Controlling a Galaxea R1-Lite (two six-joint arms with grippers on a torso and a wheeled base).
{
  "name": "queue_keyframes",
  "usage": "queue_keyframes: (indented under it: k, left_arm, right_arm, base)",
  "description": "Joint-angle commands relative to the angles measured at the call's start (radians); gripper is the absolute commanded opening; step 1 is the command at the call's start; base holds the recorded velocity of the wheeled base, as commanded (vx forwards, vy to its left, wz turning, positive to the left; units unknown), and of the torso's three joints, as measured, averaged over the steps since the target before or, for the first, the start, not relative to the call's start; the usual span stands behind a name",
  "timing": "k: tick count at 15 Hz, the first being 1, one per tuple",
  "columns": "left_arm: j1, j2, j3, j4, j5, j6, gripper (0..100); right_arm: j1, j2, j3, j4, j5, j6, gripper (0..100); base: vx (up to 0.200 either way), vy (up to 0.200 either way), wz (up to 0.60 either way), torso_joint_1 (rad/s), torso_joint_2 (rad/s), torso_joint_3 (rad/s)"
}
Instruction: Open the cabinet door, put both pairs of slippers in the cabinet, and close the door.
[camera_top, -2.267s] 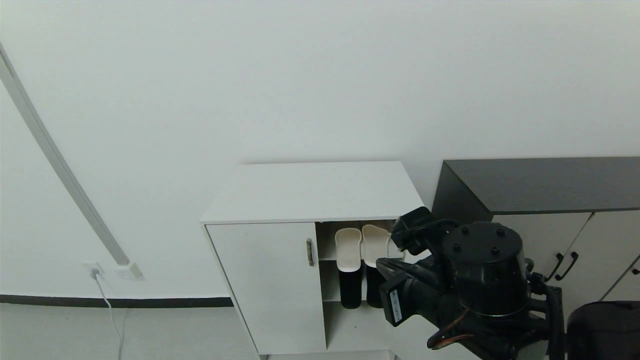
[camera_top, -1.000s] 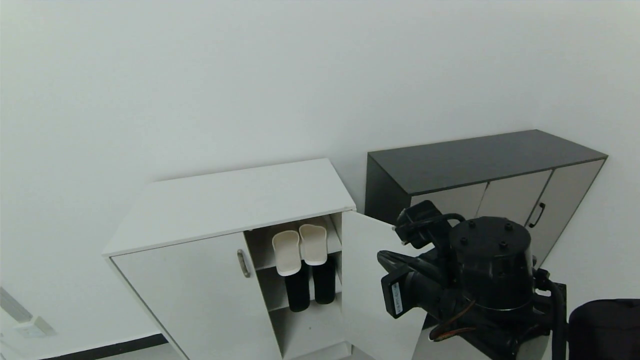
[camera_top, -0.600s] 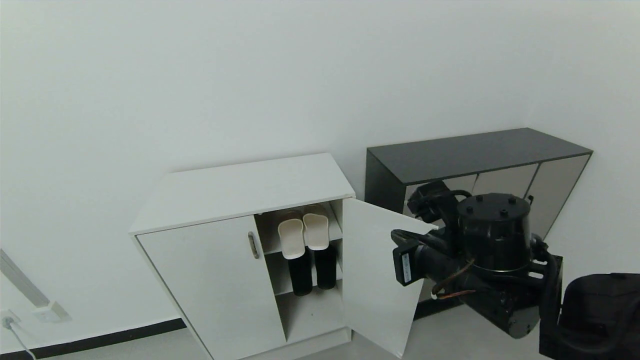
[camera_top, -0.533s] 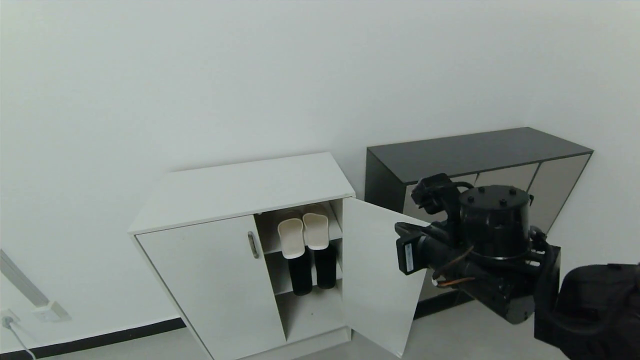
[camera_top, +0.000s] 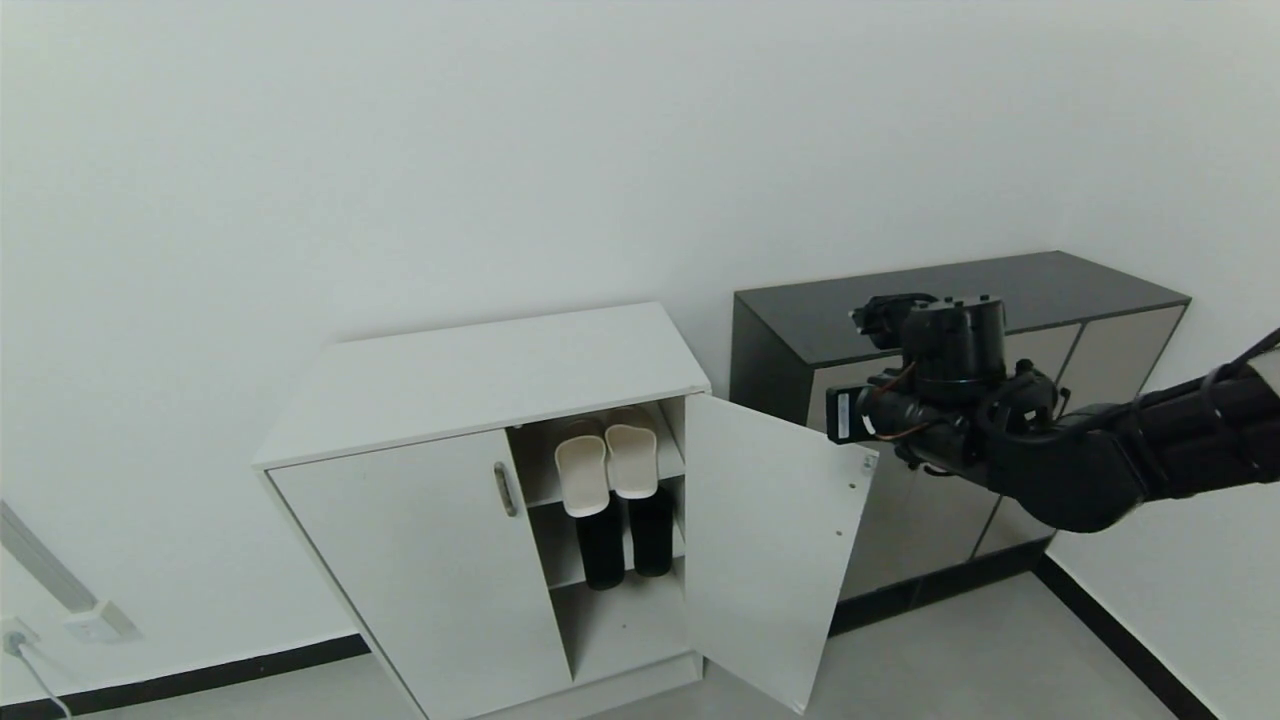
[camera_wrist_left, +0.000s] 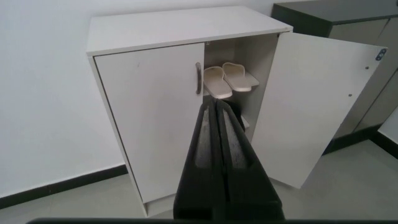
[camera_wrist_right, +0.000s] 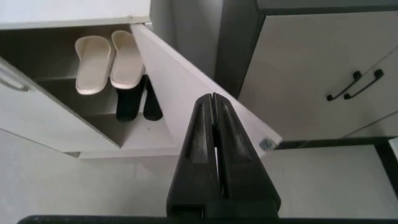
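Both pairs of slippers already sit inside the white cabinet (camera_top: 480, 375), so I judge the closing of the cabinet door (camera_top: 770, 540) to be all that is left. The white slippers (camera_top: 607, 468) lie side by side on the upper shelf, their ends reaching past its front edge, and the black slippers (camera_top: 625, 545) are directly under them on the next shelf down. The door stands swung well out on its right-hand hinges, towards the dark sideboard (camera_top: 960, 300). I read the right arm (camera_top: 1060, 460) as raised there for the push: its right jaws, pressed together into a blunt wedge, hang just above the door's top edge near the free corner. That shape suits shoving a flat panel, not pinching it. The left jaws are also pressed together, holding nothing, and point at the cabinet front from well back, clear of the door's swing. The door is a smooth, matte white board with small fittings on its inner face. The left door (camera_wrist_left: 152, 118) is shut and carries a slim metal bar handle (camera_wrist_left: 198, 77). The white slippers look moulded, rounded and soft; I'd watch that their overhanging ends don't catch the door.
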Motion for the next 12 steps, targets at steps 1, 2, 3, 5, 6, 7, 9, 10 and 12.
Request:
queue_keyframes:
  k: [1,2,3,5,6,7,9,10,12]
  left_arm:
    - [0.000,0.000,0.000,0.000,0.000,0.000,0]
    - [0.000,0.000,0.000,0.000,0.000,0.000,0]
    - [0.000,0.000,0.000,0.000,0.000,0.000,0]
    - [0.000,0.000,0.000,0.000,0.000,0.001,0]
    - [0.000,0.000,0.000,0.000,0.000,0.001,0]
    - [0.000,0.000,0.000,0.000,0.000,0.001,0]
    - [0.000,0.000,0.000,0.000,0.000,0.000,0]
    - [0.000,0.000,0.000,0.000,0.000,0.000,0]
    - [0.000,0.000,0.000,0.000,0.000,0.000,0]
  right_arm:
    - [-0.050,0.100,-0.065,0.001,0.018,0.011,0]
    - [-0.070,0.129,-0.089,0.001,0.026,0.011,0]
    - [-0.084,0.150,-0.107,0.001,0.029,0.011,0]
    - [-0.106,0.193,-0.133,0.001,0.031,0.011,0]
    - [-0.115,0.213,-0.145,0.001,0.040,0.011,0]
    - [-0.124,0.230,-0.159,0.001,0.047,0.011,0]
    - [-0.139,0.268,-0.184,0.001,0.050,0.012,0]
    - [-0.146,0.284,-0.196,0.001,0.050,0.015,0]
    - [-0.158,0.324,-0.236,0.003,0.050,0.021,0]
  base:
    - [0.000,0.000,0.00,0.000,0.00,0.000]
    - [0.000,0.000,0.00,0.000,0.00,0.000]
    - [0.000,0.000,0.00,0.000,0.00,0.000]
    - [0.000,0.000,0.00,0.000,0.00,0.000]
    - [0.000,0.000,0.00,0.000,0.00,0.000]
    - [0.000,0.000,0.00,0.000,0.00,0.000]
    - [0.000,0.000,0.00,0.000,0.00,0.000]
    - [0.000,0.000,0.00,0.000,0.00,0.000]
    - [0.000,0.000,0.00,0.000,0.00,0.000]
